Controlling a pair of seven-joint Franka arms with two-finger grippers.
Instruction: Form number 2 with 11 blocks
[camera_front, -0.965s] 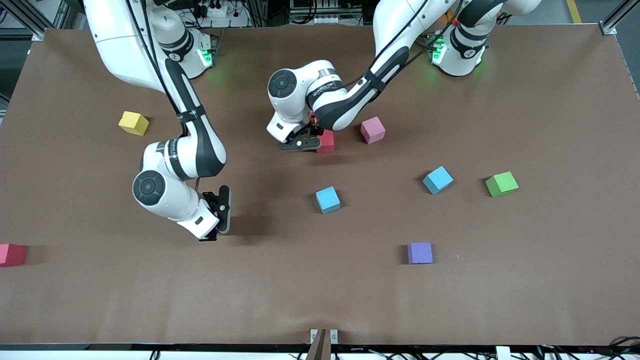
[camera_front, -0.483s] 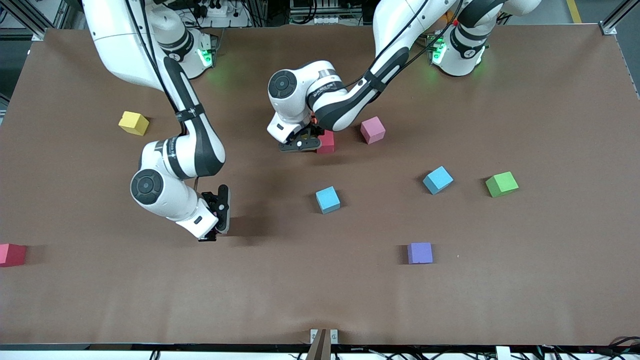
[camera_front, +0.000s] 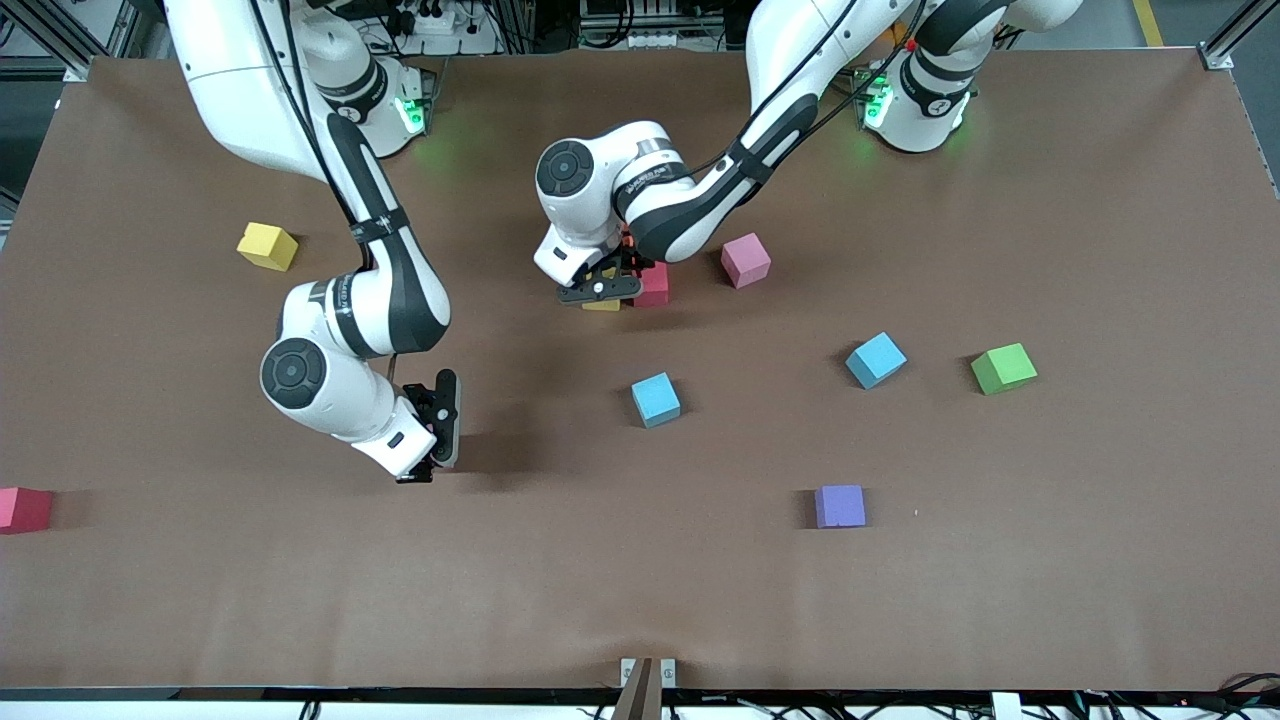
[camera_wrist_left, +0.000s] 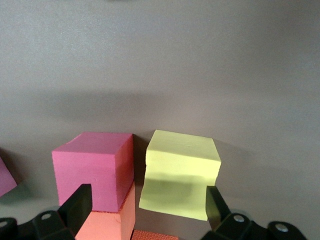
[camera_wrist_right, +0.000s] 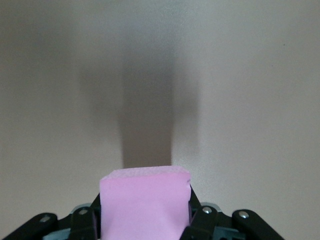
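Observation:
My left gripper (camera_front: 600, 289) hangs open just over a cluster of blocks in the middle of the table. In the left wrist view its fingers (camera_wrist_left: 80, 205) straddle a pale yellow block (camera_wrist_left: 180, 172) resting on the table beside a magenta block (camera_wrist_left: 95, 167), which sits against an orange block (camera_wrist_left: 107, 222). From the front the yellow block (camera_front: 602, 302) peeks out next to the red-pink block (camera_front: 655, 283). My right gripper (camera_front: 440, 435) hovers over bare table, shut on a pink block (camera_wrist_right: 145, 205).
Loose blocks on the table: pink (camera_front: 745, 260), two light blue (camera_front: 655, 399) (camera_front: 876, 360), purple (camera_front: 839, 506), yellow (camera_front: 267, 246) and red (camera_front: 22, 509) at the right arm's end. A green cube (camera_front: 1003, 368) lies toward the left arm's end.
My left gripper has opened and let go of the yellow block, which now shows on the table under it. The right arm has barely moved.

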